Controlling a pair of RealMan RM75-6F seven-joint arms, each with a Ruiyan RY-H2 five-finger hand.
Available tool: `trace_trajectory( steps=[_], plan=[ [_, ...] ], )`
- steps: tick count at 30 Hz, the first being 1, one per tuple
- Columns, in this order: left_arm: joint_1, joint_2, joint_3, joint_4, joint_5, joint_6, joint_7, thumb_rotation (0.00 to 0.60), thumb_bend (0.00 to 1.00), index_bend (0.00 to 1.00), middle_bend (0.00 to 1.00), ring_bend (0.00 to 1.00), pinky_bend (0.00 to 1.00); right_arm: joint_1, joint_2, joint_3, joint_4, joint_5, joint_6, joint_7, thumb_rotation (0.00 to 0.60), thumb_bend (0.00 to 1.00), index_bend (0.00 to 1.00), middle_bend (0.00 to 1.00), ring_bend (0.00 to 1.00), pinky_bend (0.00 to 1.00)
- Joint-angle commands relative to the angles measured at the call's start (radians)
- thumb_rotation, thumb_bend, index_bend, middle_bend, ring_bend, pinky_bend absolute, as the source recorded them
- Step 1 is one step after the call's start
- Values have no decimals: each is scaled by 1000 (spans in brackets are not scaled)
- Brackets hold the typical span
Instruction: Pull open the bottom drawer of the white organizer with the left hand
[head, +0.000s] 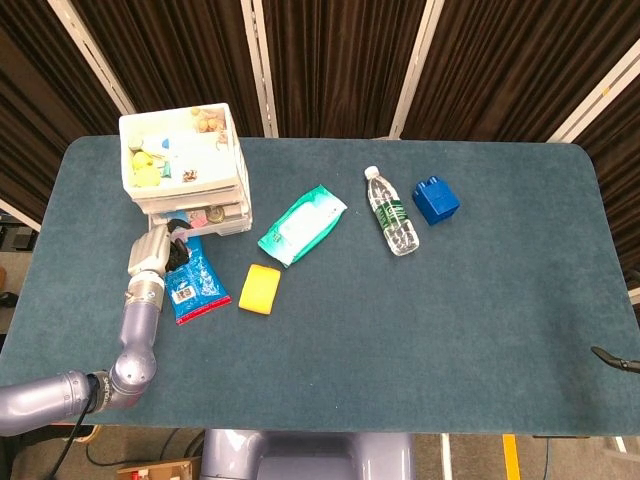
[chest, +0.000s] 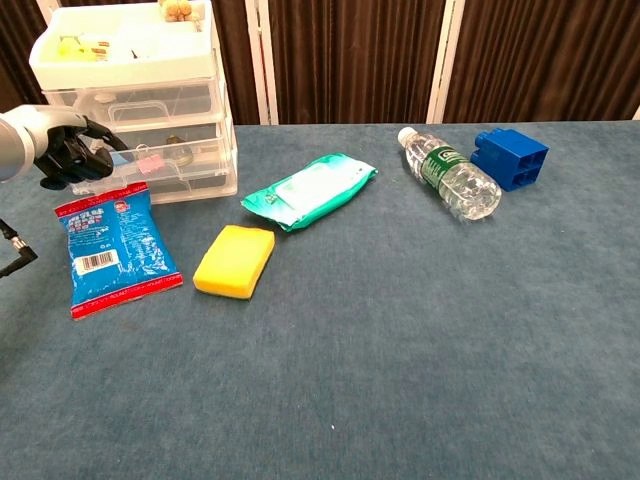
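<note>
White organizer (head: 185, 170) stands at the far left corner of the blue worktop (head: 400, 330); its open top tray holds small odds and ends. Bottom drawer (chest: 165, 182) sits at the base of the organizer, front pulled out past the drawers above. Left hand (chest: 72, 155) is at the organizer's front left, level with the lower drawers, fingers (head: 180, 250) curled in toward the drawer fronts; whether they grip a drawer edge I cannot tell. Blue snack packet (chest: 115, 248) lies flat just in front of the organizer, under the hand. Yellow sponge (chest: 235, 260) lies right of the packet; green wipes pack (chest: 310, 190) lies right of the organizer. Farther right of the organizer: water bottle (chest: 448, 186) on its side, then blue block (chest: 512, 157). Right hand at the far right edge of the table.
</note>
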Motion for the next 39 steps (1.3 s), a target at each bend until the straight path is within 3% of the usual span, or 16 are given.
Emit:
trace_trajectory(
  steps=[1, 17, 33, 37, 39],
  plan=[
    [4, 12, 4, -21, -9, -9, 1, 600, 826, 291, 986, 924, 903, 0, 0, 0, 0, 1, -1, 0, 600, 139, 0, 0, 0, 0],
    [67, 113, 44, -170, 59, -37, -67, 600, 836, 343, 987, 925, 905, -1, -1, 0, -2, 0, 2, -6, 600, 138, 0, 0, 0, 0],
    [99, 161, 98, -253, 153, -20, -114, 600, 821, 327, 986, 925, 905, -1, 0, 1, -4, 0, 2, -5, 600, 139, 0, 0, 0, 0],
    [110, 135, 143, -214, 274, 88, -75, 600, 575, 234, 937, 873, 883, -1, -1, 1, -3, 0, 2, -7, 600, 138, 0, 0, 0, 0],
    [119, 128, 167, -202, 326, 126, -57, 600, 403, 173, 836, 781, 818, -1, -1, 1, -3, 1, 1, -9, 600, 137, 0, 0, 0, 0]
  ],
)
